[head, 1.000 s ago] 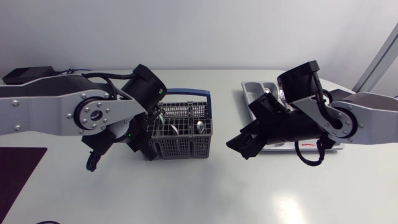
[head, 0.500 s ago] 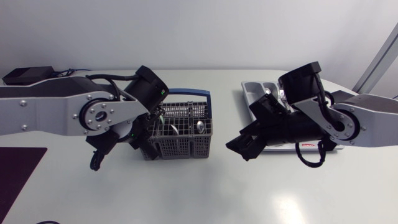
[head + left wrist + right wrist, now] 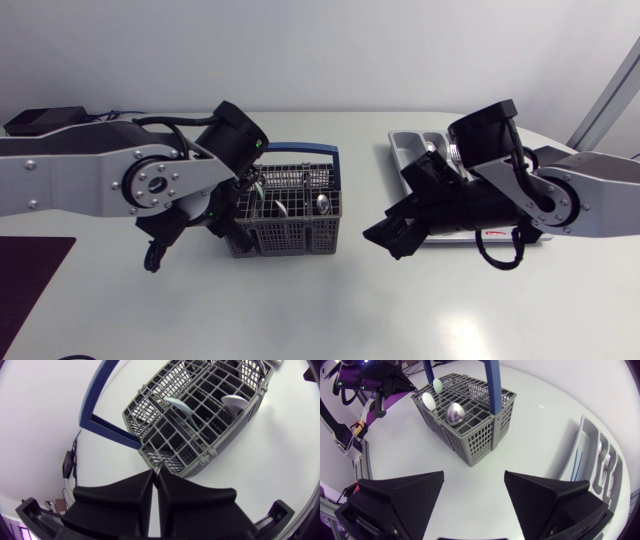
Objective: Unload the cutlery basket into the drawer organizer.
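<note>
Left gripper [image 3: 156,474]: it is at the near left corner of the cutlery basket [image 3: 212,450]. Its fingers are pressed almost together, with only a narrow slit between them.
Thing in the fingers: a thin silvery piece [image 3: 158,467] is pinched between the two fingertips, just above the basket's corner compartment. What kind of cutlery it is cannot be told.
Direction of the piece: only its tip shows. It points out from the fingers toward the basket's corner, and the rest of its length is hidden.
Basket: grey grid with a blue handle [image 3: 97,392]. It stands upright on the white table [image 3: 300,310], between the two arms.
Basket content: a metal spoon [image 3: 455,412], a white spoon [image 3: 428,400] and a pale green spoon [image 3: 437,383] stand upright in separate compartments, bowls up and handles down inside.
Right gripper [image 3: 472,491]: it hangs above the bare table between the basket and the organizer. Its fingers are spread wide and hold nothing.
Drawer organizer [image 3: 584,430]: a grey tray behind the right arm, well apart from the basket. A fork [image 3: 607,462] lies in one compartment and a thin pale-blue piece [image 3: 575,465] in another, both along the tray's length.
</note>
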